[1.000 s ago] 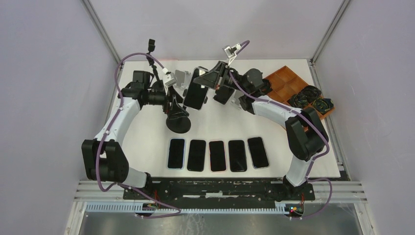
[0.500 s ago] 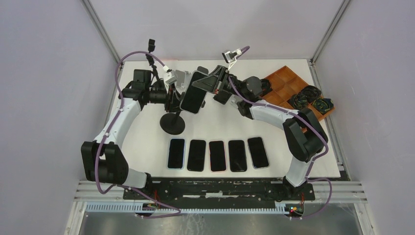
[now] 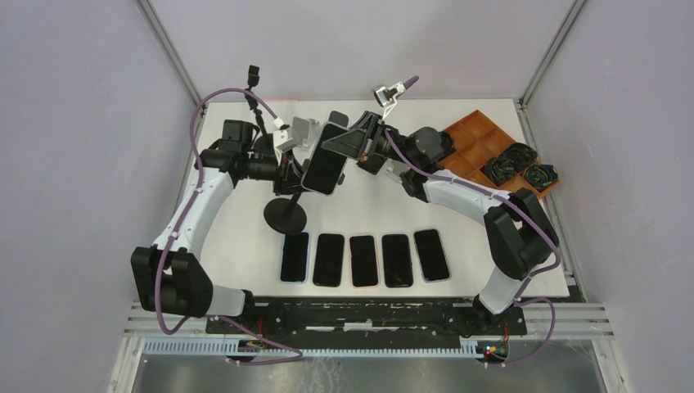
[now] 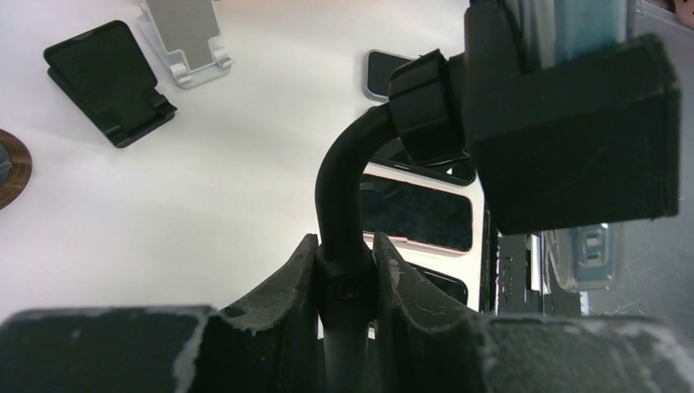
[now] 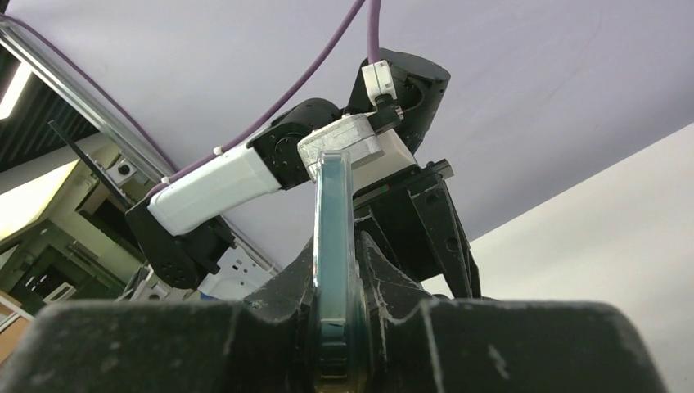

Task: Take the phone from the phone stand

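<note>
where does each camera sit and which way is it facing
top external: above and behind, looking down on the table; left arm and right arm show, bases at bottom
left wrist: on that wrist, looking along the left tool clamped on the phone stand neck, table beyond
right wrist: on that wrist, looking along the phone edge in the right tool, the left arm behind
shared: top and left wrist both show the row of phones

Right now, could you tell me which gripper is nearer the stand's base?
Left gripper: clamped on the stand's neck above the base; right gripper holds the phone, farther off.
</note>
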